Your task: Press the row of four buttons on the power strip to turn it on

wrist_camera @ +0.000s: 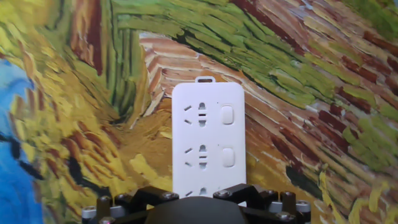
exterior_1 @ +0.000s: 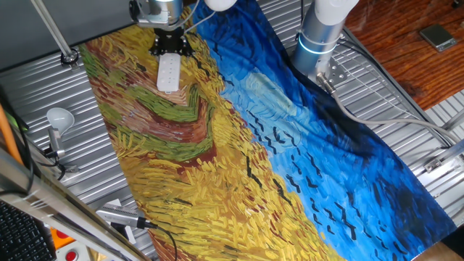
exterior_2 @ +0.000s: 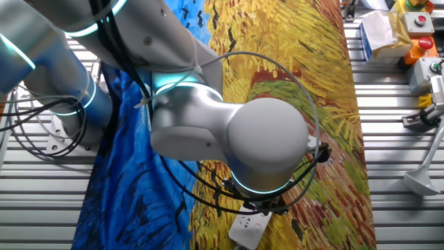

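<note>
Gripper (exterior_1: pixel 172 49) over power strip's (exterior_1: pixel 168 74) near end, perhaps touching; jaw state unclear

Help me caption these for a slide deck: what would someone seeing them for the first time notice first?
The painted cloth grabs the eye first: swirling yellow, green and blue brushstrokes covering the table. Next comes the white power strip lying on its yellow part, with the gripper poised over one end; the hand view shows sockets and pale buttons along the strip's face. In the other fixed view the grey robot arm, ringed with glowing teal bands, fills the foreground.
</note>
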### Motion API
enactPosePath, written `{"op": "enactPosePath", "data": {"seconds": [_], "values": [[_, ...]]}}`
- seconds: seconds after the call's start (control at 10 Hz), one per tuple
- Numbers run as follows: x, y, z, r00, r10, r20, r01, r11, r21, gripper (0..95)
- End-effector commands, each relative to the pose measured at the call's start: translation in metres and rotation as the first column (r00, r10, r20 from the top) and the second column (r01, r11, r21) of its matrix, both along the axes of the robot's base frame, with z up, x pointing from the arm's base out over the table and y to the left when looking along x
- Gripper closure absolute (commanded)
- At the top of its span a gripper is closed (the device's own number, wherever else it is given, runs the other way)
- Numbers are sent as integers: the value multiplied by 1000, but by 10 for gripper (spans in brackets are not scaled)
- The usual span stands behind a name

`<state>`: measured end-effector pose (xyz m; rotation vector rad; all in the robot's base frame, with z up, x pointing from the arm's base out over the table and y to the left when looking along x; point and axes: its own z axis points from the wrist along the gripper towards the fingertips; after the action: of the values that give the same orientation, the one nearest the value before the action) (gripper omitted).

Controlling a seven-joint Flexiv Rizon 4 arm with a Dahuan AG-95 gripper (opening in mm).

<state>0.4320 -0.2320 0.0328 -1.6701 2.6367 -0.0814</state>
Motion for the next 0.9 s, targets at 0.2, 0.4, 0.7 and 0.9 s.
{"op": "enactPosePath", "data": {"seconds": [0.2, 0.4, 0.7, 0.9], "values": [[-4, 0, -3, 1000, -4, 9, 4, 1000, 0, 0], [-8, 1, -6, 1000, -8, 12, 8, 1000, 1, 0], [-11, 0, -11, 1000, -10, 21, 10, 1000, 4, 0], [-11, 0, -11, 1000, -12, 23, 12, 1000, 6, 0]]}}
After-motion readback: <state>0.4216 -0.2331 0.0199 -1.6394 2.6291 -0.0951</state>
